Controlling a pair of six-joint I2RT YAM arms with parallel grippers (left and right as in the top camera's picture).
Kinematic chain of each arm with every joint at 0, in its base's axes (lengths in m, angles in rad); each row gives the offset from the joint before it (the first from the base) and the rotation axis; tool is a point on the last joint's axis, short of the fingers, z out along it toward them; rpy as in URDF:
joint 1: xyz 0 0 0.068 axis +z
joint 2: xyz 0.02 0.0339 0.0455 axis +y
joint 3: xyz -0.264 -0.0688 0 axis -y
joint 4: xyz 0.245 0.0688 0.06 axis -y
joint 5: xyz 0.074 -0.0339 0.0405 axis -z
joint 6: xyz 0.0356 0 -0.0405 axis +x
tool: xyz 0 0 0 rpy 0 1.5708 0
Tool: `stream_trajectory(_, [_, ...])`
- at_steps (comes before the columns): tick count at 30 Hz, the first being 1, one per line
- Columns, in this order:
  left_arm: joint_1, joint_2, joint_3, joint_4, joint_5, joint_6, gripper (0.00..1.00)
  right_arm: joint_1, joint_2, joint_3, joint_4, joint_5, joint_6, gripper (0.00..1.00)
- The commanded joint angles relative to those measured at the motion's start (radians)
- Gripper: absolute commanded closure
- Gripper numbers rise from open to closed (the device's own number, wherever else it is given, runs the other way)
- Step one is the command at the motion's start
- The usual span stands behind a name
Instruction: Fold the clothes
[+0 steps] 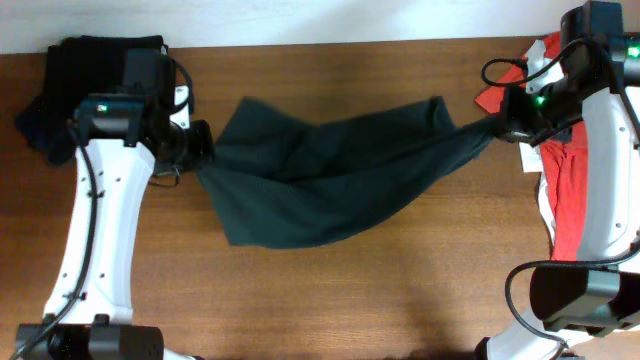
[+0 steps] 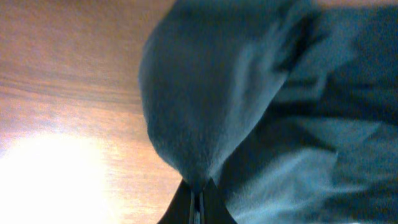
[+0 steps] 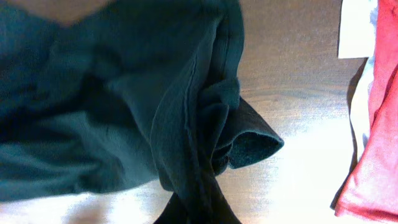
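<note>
The dark charcoal-green T-shirt (image 1: 320, 180) hangs stretched between my two grippers above the wooden table, sagging in the middle; no lettering shows. My left gripper (image 1: 200, 148) is shut on its left end; in the left wrist view the cloth (image 2: 249, 93) bunches into the closed jaws (image 2: 196, 200). My right gripper (image 1: 503, 125) is shut on the right end; in the right wrist view the twisted cloth with a sleeve opening (image 3: 205, 124) runs into the jaws (image 3: 198, 214).
A black folded garment (image 1: 70, 80) lies at the back left under the left arm. A red T-shirt (image 1: 575, 190) lies at the right edge, also in the right wrist view (image 3: 373, 143). The wooden table (image 1: 350, 290) shows in front.
</note>
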Motion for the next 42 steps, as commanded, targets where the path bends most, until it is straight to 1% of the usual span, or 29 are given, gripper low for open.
stream_trajectory(1, [0.029, 0.008, 0.054, 0.098, -0.052, 0.054, 1.0, 0.0, -0.037, 0.063, 0.148, 0.001, 0.0, 0.96])
stream_trajectory(4, [0.084, 0.037, 0.049, 0.352, -0.059, 0.05, 1.0, 0.0, -0.01, 0.061, 0.362, 0.001, 0.044, 0.96])
stream_trajectory(6, [0.12, 0.085, 0.048, 0.469, -0.059, 0.05, 1.0, 0.0, 0.027, 0.061, 0.427, 0.001, 0.043, 0.96])
stream_trajectory(7, [0.136, 0.123, 0.048, 0.5, -0.056, 0.049, 0.87, 0.0, 0.069, 0.061, 0.445, 0.0, 0.043, 0.96])
stream_trajectory(8, [0.145, 0.172, 0.048, 0.518, -0.055, 0.05, 0.55, 0.002, 0.105, 0.061, 0.451, 0.001, 0.043, 0.91])
stream_trajectory(9, [0.145, 0.204, 0.048, 0.525, -0.055, 0.05, 0.42, 0.006, 0.128, 0.061, 0.459, 0.001, 0.043, 0.84])
stream_trajectory(10, [0.144, 0.243, 0.048, 0.533, -0.054, 0.049, 0.2, 0.016, 0.175, 0.061, 0.48, 0.001, 0.043, 0.77])
stream_trajectory(11, [0.142, 0.3, 0.048, 0.539, -0.044, 0.049, 0.01, 0.027, 0.212, 0.061, 0.492, 0.001, 0.043, 0.67])
stream_trajectory(13, [0.142, 0.373, 0.048, 0.531, -0.01, 0.049, 0.01, 0.043, 0.267, 0.061, 0.486, 0.001, 0.043, 0.34])
stream_trajectory(14, [0.142, 0.391, 0.048, 0.508, 0.004, 0.05, 0.01, 0.046, 0.277, 0.061, 0.472, 0.001, 0.043, 0.33])
stream_trajectory(15, [0.142, 0.397, 0.048, 0.475, 0.016, 0.049, 0.01, 0.05, 0.283, 0.061, 0.447, 0.002, 0.042, 0.28])
stream_trajectory(17, [0.138, 0.375, 0.051, 0.39, 0.033, 0.049, 0.01, 0.05, 0.271, 0.063, 0.41, 0.001, 0.043, 0.05])
stream_trajectory(18, [0.136, 0.355, 0.051, 0.341, 0.073, 0.049, 0.01, 0.05, 0.261, 0.063, 0.391, 0.001, 0.043, 0.01])
stream_trajectory(20, [0.11, 0.332, 0.05, 0.169, 0.169, 0.05, 0.01, 0.052, 0.256, 0.063, 0.352, -0.003, 0.042, 0.01])
stream_trajectory(21, [0.091, 0.333, 0.042, 0.119, 0.173, 0.05, 0.01, 0.053, 0.256, 0.062, 0.343, -0.003, 0.042, 0.01])
stream_trajectory(23, [0.045, 0.334, -0.009, 0.09, 0.163, 0.05, 0.01, 0.054, 0.256, 0.061, 0.33, -0.003, 0.043, 0.01])
stream_trajectory(24, [0.023, 0.334, -0.043, 0.106, 0.163, 0.05, 0.03, 0.054, 0.256, 0.061, 0.328, -0.003, 0.043, 0.01])
stream_trajectory(26, [-0.024, 0.334, -0.17, 0.219, 0.143, 0.055, 0.07, 0.054, 0.256, 0.061, 0.315, -0.002, 0.04, 0.01])
stream_trajectory(29, [-0.039, 0.334, -0.299, 0.311, 0.143, 0.081, 0.11, 0.054, 0.256, 0.061, 0.315, -0.002, 0.039, 0.01])
stream_trajectory(30, [-0.039, 0.334, -0.335, 0.337, 0.115, 0.098, 0.16, 0.054, 0.257, 0.061, 0.315, -0.002, 0.039, 0.01])
stream_trajectory(32, [-0.031, 0.334, -0.355, 0.358, 0.037, 0.09, 0.19, 0.054, 0.257, 0.061, 0.315, -0.002, 0.039, 0.01])
stream_trajectory(33, [-0.016, 0.333, -0.355, 0.369, 0.035, 0.083, 0.22, 0.054, 0.257, 0.057, 0.318, -0.002, 0.039, 0.01])
stream_trajectory(36, [0.071, 0.332, -0.354, 0.405, 0.056, 0.072, 0.29, 0.054, 0.257, 0.048, 0.318, 0.034, 0.039, 0.01])
stream_trajectory(38, [0.115, 0.332, -0.354, 0.415, 0.065, 0.072, 0.3, 0.054, 0.263, 0.048, 0.318, 0.047, 0.039, 0.01])
stream_trajectory(39, [0.13, 0.332, -0.354, 0.431, 0.069, 0.072, 0.31, 0.054, 0.267, 0.048, 0.319, 0.047, 0.04, 0.01])
stream_trajectory(40, [0.137, 0.333, -0.354, 0.457, 0.097, 0.073, 0.35, 0.054, 0.271, 0.043, 0.322, 0.047, 0.039, 0.01])
stream_trajectory(42, [0.135, 0.335, -0.354, 0.49, 0.119, 0.072, 0.36, 0.054, 0.279, 0.042, 0.321, 0.047, 0.04, 0.01])
